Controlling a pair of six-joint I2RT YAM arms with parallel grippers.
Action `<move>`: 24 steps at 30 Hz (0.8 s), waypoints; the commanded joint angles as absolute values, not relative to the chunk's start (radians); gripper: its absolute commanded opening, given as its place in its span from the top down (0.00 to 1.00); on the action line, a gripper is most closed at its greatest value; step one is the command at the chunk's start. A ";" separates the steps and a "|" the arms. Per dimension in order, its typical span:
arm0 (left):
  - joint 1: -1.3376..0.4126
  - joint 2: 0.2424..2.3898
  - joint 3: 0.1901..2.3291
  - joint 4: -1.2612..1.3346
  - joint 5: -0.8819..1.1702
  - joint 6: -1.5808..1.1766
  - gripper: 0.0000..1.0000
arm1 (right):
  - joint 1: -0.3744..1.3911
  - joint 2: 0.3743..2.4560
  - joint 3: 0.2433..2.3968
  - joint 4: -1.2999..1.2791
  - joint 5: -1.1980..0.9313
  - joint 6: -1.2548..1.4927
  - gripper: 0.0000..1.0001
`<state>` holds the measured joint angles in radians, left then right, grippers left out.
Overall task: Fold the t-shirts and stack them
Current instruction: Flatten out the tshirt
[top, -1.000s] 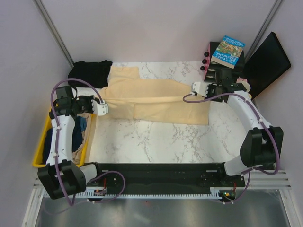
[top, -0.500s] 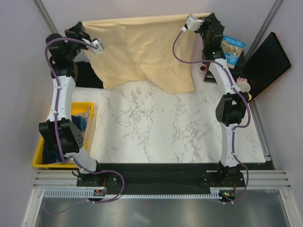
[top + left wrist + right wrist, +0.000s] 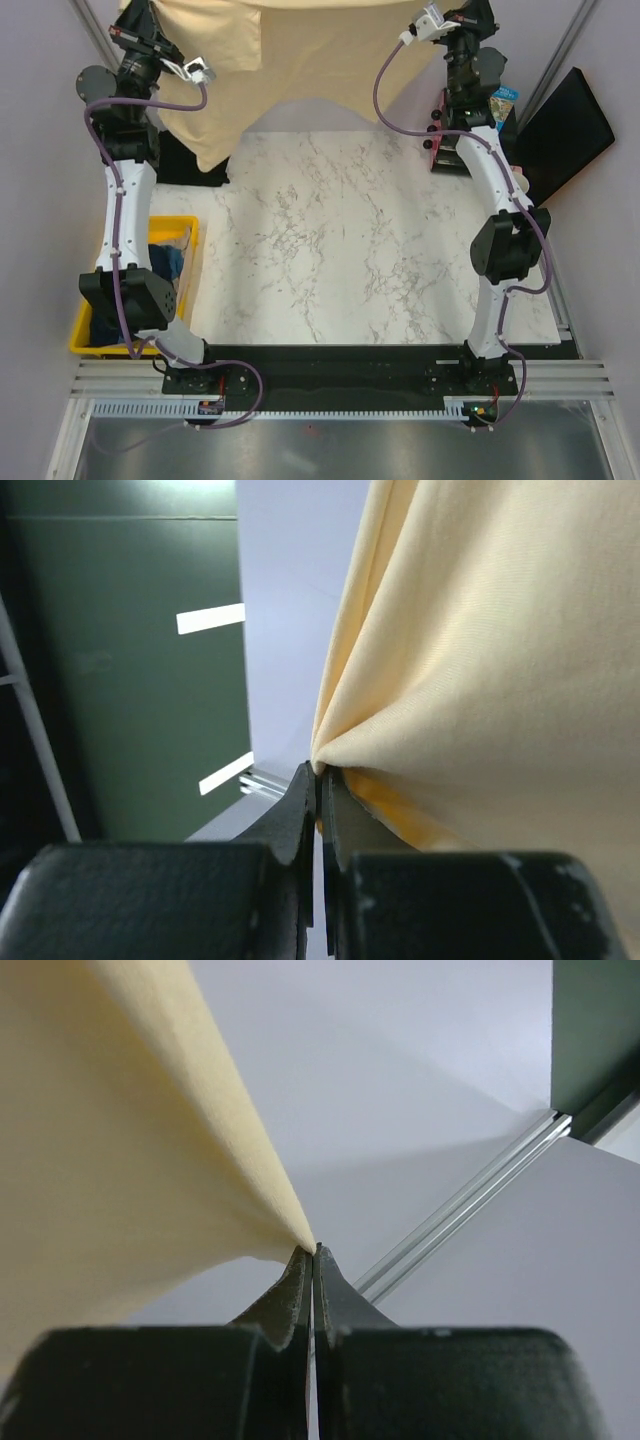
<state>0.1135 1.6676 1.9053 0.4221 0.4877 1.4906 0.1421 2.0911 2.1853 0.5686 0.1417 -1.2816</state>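
The pale cream-yellow t-shirt (image 3: 300, 50) hangs spread high over the back of the marble table (image 3: 370, 260), with its lower edge off the surface. My left gripper (image 3: 158, 12) is shut on its upper left part. The left wrist view shows the jaws (image 3: 322, 770) pinching a fold of the cream cloth (image 3: 480, 660). My right gripper (image 3: 445, 12) is shut on the upper right part, its jaws (image 3: 314, 1250) nipping a point of the cloth (image 3: 120, 1160). A black t-shirt (image 3: 185, 160) lies at the back left, partly behind the hanging one. Dark navy cloth (image 3: 165, 262) sits in the bin.
A yellow bin (image 3: 85, 340) stands off the table's left edge. At the back right are a book (image 3: 500, 95), a pink and black device (image 3: 440, 130) and a black panel (image 3: 565, 125) leaning on the wall. Both arms reach up along the table's sides.
Both arms have raised the cream-yellow t-shirt from being held low over the table to hanging high at the back, and it has kept rising over the last half second. Both grips have held.
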 commanded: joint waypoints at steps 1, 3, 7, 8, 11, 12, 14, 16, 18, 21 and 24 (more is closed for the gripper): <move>0.129 1.585 1.737 0.485 0.422 1.539 0.98 | 0.123 1.988 2.051 0.543 0.195 -1.238 1.00; 0.130 1.505 1.616 0.434 0.433 1.523 0.98 | 0.121 1.927 1.991 0.476 0.186 -1.223 1.00; 0.141 1.307 1.386 0.217 0.517 1.511 0.98 | 0.112 1.723 1.724 0.251 0.125 -1.161 1.00; 0.144 1.264 1.350 0.171 0.540 1.512 0.98 | 0.110 1.685 1.662 0.224 0.109 -1.163 1.00; 0.147 1.171 1.315 0.008 0.551 1.438 0.98 | 0.103 1.568 1.502 0.108 0.071 -1.169 1.00; 0.146 1.146 1.321 -0.023 0.548 1.428 0.98 | 0.100 1.550 1.487 0.059 0.069 -1.151 1.00; 0.146 1.141 1.328 -0.035 0.529 1.384 0.98 | 0.091 1.539 1.497 0.005 0.072 -1.134 1.00; 0.147 1.156 1.371 -0.047 0.493 1.349 0.98 | 0.081 1.551 1.541 -0.073 0.069 -1.103 1.00; 0.149 1.169 1.411 -0.077 0.485 1.319 0.98 | 0.074 1.562 1.592 -0.199 0.045 -1.100 1.00; 0.147 1.164 1.407 -0.116 0.521 1.339 0.98 | 0.069 1.556 1.585 -0.296 0.002 -1.149 1.00; 0.147 1.164 1.428 -0.225 0.549 1.339 0.98 | 0.064 1.563 1.621 -0.399 -0.037 -1.183 1.00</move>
